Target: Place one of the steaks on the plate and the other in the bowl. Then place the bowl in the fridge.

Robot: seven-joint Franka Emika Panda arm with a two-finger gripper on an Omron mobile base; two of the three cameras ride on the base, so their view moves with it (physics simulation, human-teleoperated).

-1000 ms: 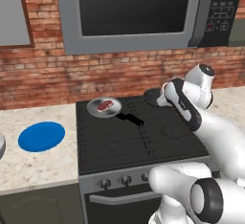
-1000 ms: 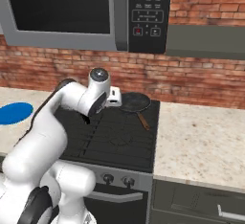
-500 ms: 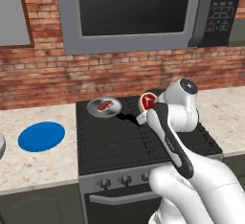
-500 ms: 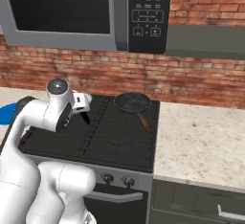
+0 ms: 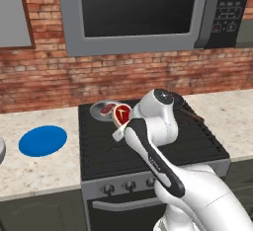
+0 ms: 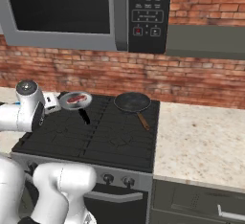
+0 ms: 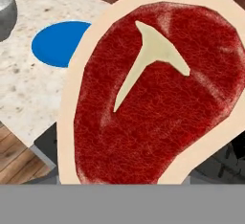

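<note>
My stove (image 5: pixel 148 151) lies black below me, with the counter (image 5: pixel 34 163) to its left carrying the blue plate (image 5: pixel 42 140). One black pan (image 6: pixel 132 102) sits bare at the back; the other pan (image 6: pixel 75 99) holds a steak (image 6: pixel 72 100). My claw (image 5: pixel 120 121) grips the second steak (image 7: pixel 148 94) above the burners.

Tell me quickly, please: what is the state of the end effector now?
End effector: closed on a steak, held up over the stove, apart from the second steak lying in the pan.
</note>
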